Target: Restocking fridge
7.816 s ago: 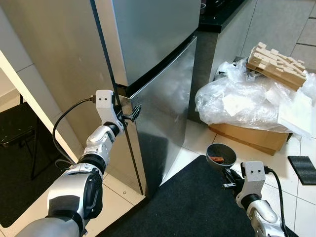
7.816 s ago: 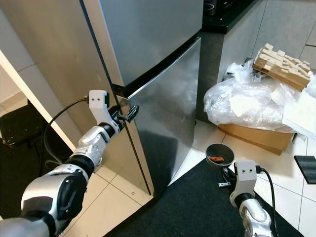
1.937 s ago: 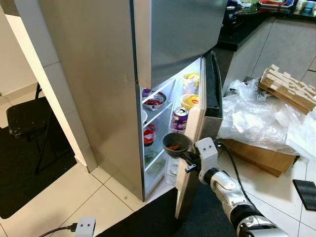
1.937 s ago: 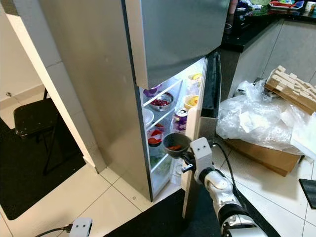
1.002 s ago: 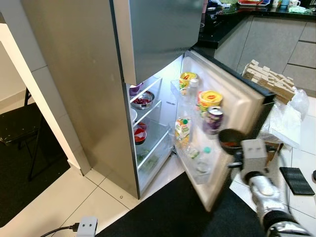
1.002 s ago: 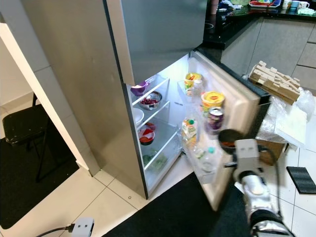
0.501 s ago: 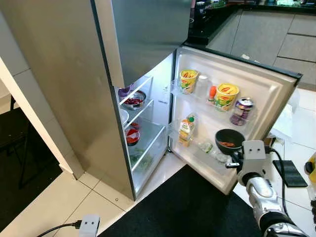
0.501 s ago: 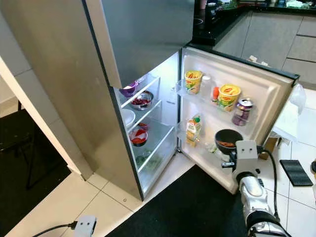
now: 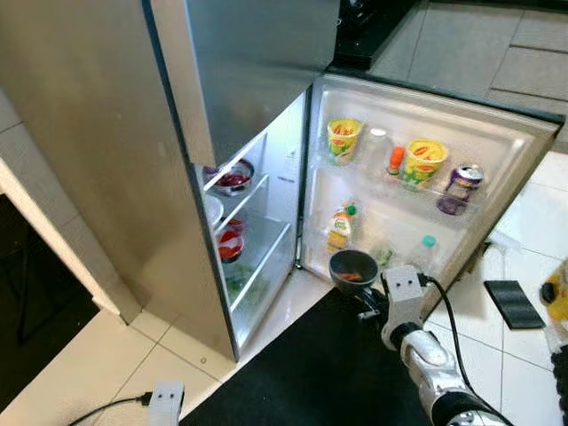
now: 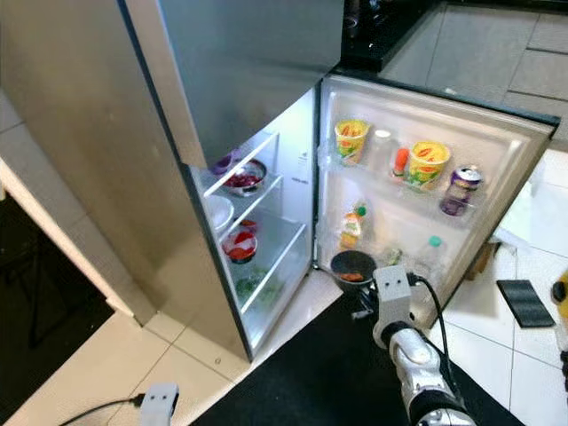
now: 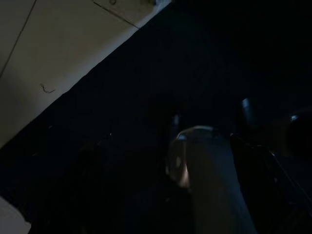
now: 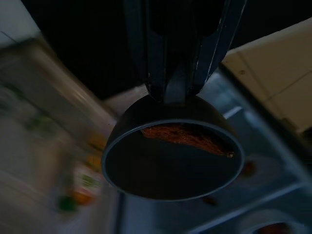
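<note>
The fridge's lower door (image 9: 506, 142) stands wide open to the right, and its racks hold a yellow cup (image 9: 343, 138), a yellow tub (image 9: 424, 160), a purple can (image 9: 459, 188) and a juice carton (image 9: 340, 228). The lit shelves (image 9: 266, 244) inside carry a metal bowl of red food (image 9: 233, 177), a white plate (image 9: 213, 209) and a red bowl (image 9: 229, 244). My right gripper (image 9: 366, 291) is shut on the handle of a dark bowl (image 9: 352, 264) with a reddish-brown piece of food in it (image 12: 185, 135). It holds the bowl low before the door's bottom rack. My left arm's wrist module (image 9: 166, 401) hangs low.
A black mat (image 9: 302, 382) lies in front of the fridge on pale tiles. A flat black object (image 9: 504, 303) rests on the floor to the right, with something yellow (image 9: 557, 297) at the frame edge. Grey cabinets and a dark counter (image 9: 355, 35) run behind the door.
Over the last seconds the lower door swung fully open. My right gripper has carried the bowl leftwards, from before the door's right half to near its hinge side. The camera has shifted too.
</note>
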